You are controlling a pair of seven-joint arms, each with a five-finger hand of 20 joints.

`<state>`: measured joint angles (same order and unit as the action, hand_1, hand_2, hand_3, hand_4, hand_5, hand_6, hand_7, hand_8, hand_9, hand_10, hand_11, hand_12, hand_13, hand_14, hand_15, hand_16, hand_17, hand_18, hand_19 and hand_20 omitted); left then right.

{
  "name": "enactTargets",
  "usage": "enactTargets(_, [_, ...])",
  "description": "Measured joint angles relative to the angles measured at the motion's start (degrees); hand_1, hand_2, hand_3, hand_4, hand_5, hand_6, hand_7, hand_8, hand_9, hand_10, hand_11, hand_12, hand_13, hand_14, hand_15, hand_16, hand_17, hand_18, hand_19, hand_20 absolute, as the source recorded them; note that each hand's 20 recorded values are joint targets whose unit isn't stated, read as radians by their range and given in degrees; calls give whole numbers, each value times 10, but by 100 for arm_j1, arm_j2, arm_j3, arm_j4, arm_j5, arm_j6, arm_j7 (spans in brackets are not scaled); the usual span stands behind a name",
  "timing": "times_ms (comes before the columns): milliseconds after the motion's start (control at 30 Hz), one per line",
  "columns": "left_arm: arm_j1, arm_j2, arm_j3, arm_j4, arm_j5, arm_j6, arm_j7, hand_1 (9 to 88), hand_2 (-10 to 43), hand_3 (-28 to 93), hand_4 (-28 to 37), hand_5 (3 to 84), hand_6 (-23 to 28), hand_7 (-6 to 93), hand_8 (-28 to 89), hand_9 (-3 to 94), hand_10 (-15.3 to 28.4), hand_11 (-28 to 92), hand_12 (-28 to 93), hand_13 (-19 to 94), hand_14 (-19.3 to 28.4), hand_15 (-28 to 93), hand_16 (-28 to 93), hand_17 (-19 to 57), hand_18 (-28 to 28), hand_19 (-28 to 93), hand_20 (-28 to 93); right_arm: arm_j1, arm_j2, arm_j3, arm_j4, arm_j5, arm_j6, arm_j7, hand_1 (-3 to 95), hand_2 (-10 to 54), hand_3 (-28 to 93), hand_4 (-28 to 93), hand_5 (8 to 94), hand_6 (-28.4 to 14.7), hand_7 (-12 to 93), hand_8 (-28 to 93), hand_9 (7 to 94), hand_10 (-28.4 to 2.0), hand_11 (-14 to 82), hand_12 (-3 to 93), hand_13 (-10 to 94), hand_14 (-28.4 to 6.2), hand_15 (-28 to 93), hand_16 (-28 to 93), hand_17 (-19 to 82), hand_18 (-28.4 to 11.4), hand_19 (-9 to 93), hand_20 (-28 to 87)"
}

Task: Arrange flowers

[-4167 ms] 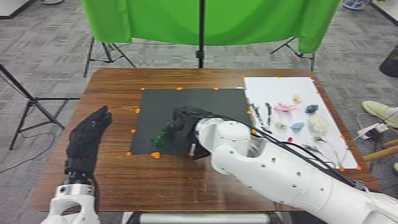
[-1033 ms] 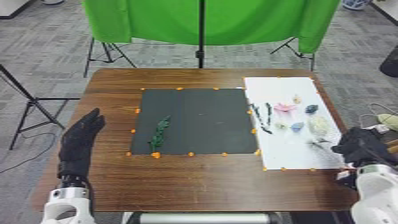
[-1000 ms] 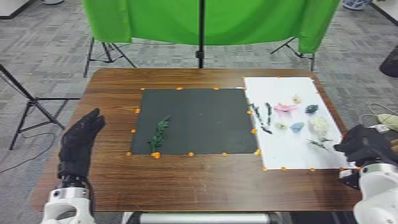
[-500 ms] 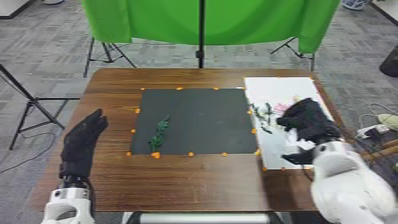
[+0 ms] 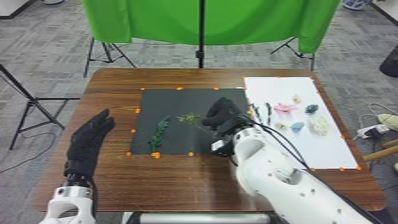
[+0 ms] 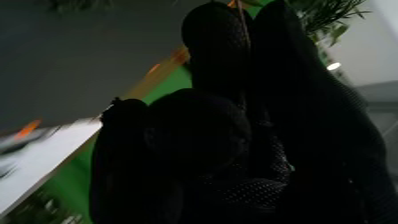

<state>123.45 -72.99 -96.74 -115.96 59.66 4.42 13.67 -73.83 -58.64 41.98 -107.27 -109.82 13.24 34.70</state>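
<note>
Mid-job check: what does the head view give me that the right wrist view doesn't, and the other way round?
Head view: the left hand at the left of the table, and the pink flower on the white sheet.
Right wrist view: a close look at the thin stem pinched in the right hand, and a small bright light.
Both: right hand, dark mat, white sheet, green cloth, green foliage.

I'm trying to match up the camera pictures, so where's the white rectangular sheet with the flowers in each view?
Head view: the white rectangular sheet lies on the right side of the brown wooden table.
Right wrist view: the sheet is partly visible beside the black-gloved right hand.
Shared landmark: the dark grey mat next to the sheet.
</note>
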Motion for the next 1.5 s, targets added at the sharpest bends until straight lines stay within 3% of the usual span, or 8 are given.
enactTargets(100, [-22, 5, 0, 11, 6, -55, -26, 219, -43, 688, -236, 430, 30, 89, -43, 407, 124, 100, 143, 289, 154, 102, 57, 14, 115, 5, 179, 249, -227, -235, 235, 21, -59, -14, 610, -95, 447, -113, 836, -11, 229, 145, 923, -105, 305, 299, 937, -16, 561, 304, 695, -85, 932, 521])
enactTargets(167, [-39, 12, 2, 15, 14, -89, -40, 219, -43, 687, -234, 430, 30, 89, -42, 407, 124, 99, 144, 289, 154, 101, 57, 14, 115, 5, 179, 368, -336, -321, 345, 41, -106, -22, 782, -95, -110, 286, 829, -16, 228, 148, 918, -111, 319, 264, 937, -18, 553, 308, 692, -84, 932, 505])
enactTargets(233, [-53, 21, 3, 15, 19, -117, -52, 220, -44, 687, -232, 429, 30, 89, -42, 406, 124, 99, 144, 288, 155, 99, 57, 14, 115, 5, 179, 447, -394, -375, 387, 72, -154, -41, 827, -95, -268, 385, 821, -18, 228, 152, 911, -116, 331, 253, 937, -19, 546, 312, 689, -85, 932, 511])
enactTargets(633, [-83, 44, 5, 26, 34, -197, -64, 222, -47, 687, -228, 428, 30, 88, -41, 406, 124, 97, 145, 289, 153, 98, 59, 14, 116, 5, 178, 508, -413, -589, 393, -18, -361, -146, 759, -95, -283, 425, 793, -24, 196, 91, 904, -120, 335, 246, 937, -21, 532, 323, 683, -85, 932, 491])
enactTargets(667, [-83, 44, 5, 26, 34, -200, -66, 222, -48, 689, -227, 428, 29, 88, -42, 406, 124, 97, 145, 289, 153, 98, 60, 13, 116, 5, 178, 505, -411, -600, 394, -25, -362, -148, 739, -95, -258, 429, 790, -23, 198, 60, 904, -120, 336, 245, 937, -21, 532, 324, 683, -85, 932, 490])
enactTargets(700, [-83, 44, 5, 26, 35, -202, -67, 223, -48, 688, -227, 428, 30, 87, -42, 406, 124, 97, 145, 289, 153, 98, 60, 13, 116, 5, 178, 505, -411, -613, 398, -35, -362, -149, 548, -95, 264, 74, 784, -22, 197, -19, 903, -120, 337, 245, 937, -22, 530, 321, 683, -83, 932, 490])
enactTargets(767, [-85, 44, 5, 28, 37, -207, -73, 223, -48, 687, -227, 429, 30, 86, -42, 406, 124, 97, 145, 289, 153, 97, 60, 13, 116, 5, 178, 505, -412, -633, 418, -74, -362, -154, 443, -95, 569, -207, 772, -25, 191, -79, 903, -120, 338, 243, 937, -24, 531, 321, 682, -87, 932, 487])
enactTargets(1500, [-80, 38, 10, 33, 113, -266, -136, 225, -45, 684, -227, 427, 30, 87, -41, 406, 124, 98, 145, 290, 154, 97, 60, 12, 117, 5, 177, -230, 187, 143, -497, -81, -2133, 426, 280, 35, 599, -96, 812, -36, 158, -69, 924, -126, 337, 250, 937, -42, 557, 306, 689, -108, 932, 516])
